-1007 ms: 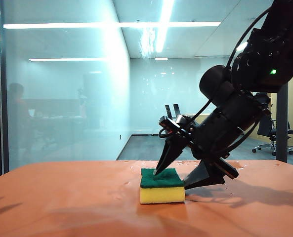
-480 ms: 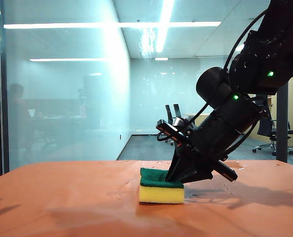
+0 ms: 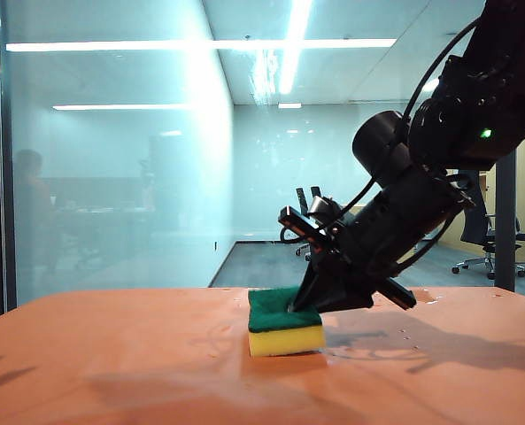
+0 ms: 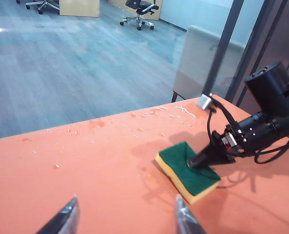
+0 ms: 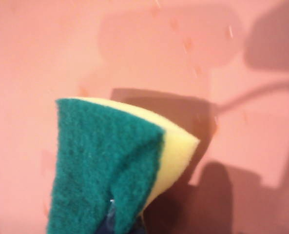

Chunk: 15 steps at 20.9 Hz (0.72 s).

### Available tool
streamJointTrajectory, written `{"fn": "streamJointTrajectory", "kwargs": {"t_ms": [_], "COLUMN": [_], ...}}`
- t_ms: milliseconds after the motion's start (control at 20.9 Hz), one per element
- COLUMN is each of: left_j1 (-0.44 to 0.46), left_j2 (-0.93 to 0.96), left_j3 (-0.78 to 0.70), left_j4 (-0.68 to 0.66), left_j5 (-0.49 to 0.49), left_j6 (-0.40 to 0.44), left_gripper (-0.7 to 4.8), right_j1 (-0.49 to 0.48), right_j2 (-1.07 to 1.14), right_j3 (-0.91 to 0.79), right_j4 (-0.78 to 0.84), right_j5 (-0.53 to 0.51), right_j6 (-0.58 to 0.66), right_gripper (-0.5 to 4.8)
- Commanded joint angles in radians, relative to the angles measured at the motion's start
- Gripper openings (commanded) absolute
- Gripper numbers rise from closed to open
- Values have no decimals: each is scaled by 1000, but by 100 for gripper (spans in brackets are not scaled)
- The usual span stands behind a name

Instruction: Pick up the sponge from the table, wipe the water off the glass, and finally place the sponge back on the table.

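Near the far edge of the smooth orange table [image 3: 111, 354], right gripper [image 3: 308, 305] is clamped on the green-and-yellow foam sponge [image 3: 284, 326], tilted w/ one end raised. Left gripper [image 4: 125, 219] hovers near the opposite edge, jaws wide apart.

Fuzzy-topped foam sponge [image 3: 284, 322], seemingly smooth table [image 3: 111, 372]

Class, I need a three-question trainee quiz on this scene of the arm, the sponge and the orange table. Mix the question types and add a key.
1. True or false: the right pincer is shut on the sponge.
2. The left pincer is: A open, B shut.
3. What lies scattered on the table toward its far edge?

Key: 1 true; 2 A; 3 water droplets.
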Motion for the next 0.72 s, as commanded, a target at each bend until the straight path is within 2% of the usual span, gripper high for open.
{"fn": "streamJointTrajectory", "kwargs": {"t_ms": [48, 144, 480, 623, 719], "left_j1": [0, 0, 0, 0, 0], "left_j2": [0, 0, 0, 0, 0], "left_j3": [4, 4, 4, 4, 4], "left_j4": [6, 7, 10, 10, 10], "left_j5": [1, 1, -40, -40, -40], "left_j6": [5, 5, 5, 5, 5], "left_gripper": [251, 251, 250, 251, 251], "right_j1": [-2, -2, -6, -10, -21], "right_j2": [-13, -29, -53, -53, -52], "right_j3": [11, 34, 160, 206, 224], "right_j4": [46, 46, 47, 91, 137], "right_j5": [0, 5, 120, 190, 193], "right_j6": [-20, -46, -208, -257, -270], "right_gripper": [-9, -9, -9, -9, -9]}}
